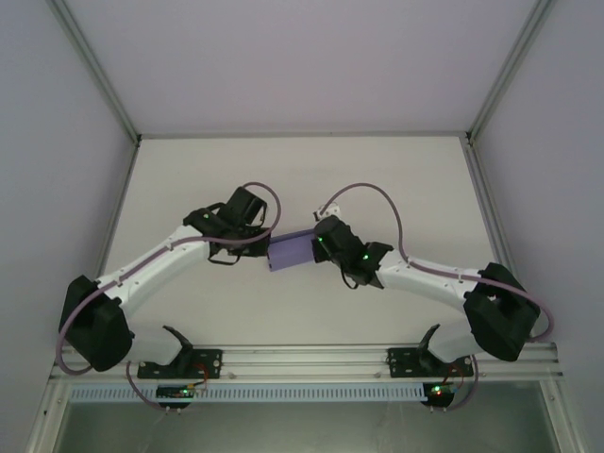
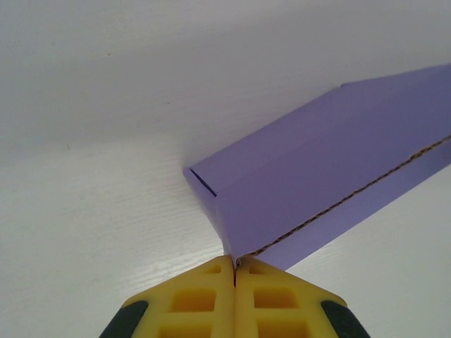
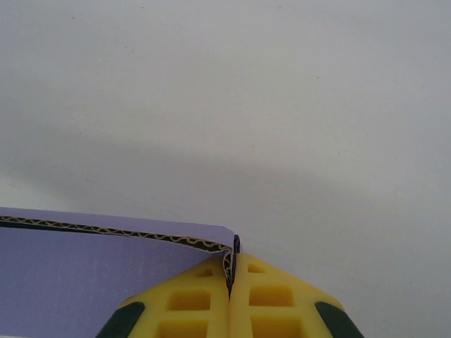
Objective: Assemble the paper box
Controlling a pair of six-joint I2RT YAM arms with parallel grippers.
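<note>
From the bases at 7 and 5 o'clock in the top view, both arms reach in to the middle of the white table (image 1: 302,179). There the lavender-purple, thin-card paper box (image 1: 291,251) sits between them, its length running from 8 to 2 o'clock.

On the left wrist camera, the left gripper (image 2: 235,266) sits at 6 o'clock with its yellow fingers pressed together. The box's near corner and its raw corrugated edge run straight into the seam between them, so it appears to nip the card there. The folded body stretches away toward 2 o'clock, with a short slit showing at its 9 o'clock corner.

On the right wrist camera, the right gripper (image 3: 231,271) is clamped on a curled card edge at 6 o'clock. The purple panel extends toward 9 o'clock, with bare table beyond.

Both ends look pinched by thin edges, so the forming step probably needs one claw as a steady anchor. The other should swing slowly along the crease, not pull outward. Twisting or tugging apart would likely tear the card or slip the corner free.
</note>
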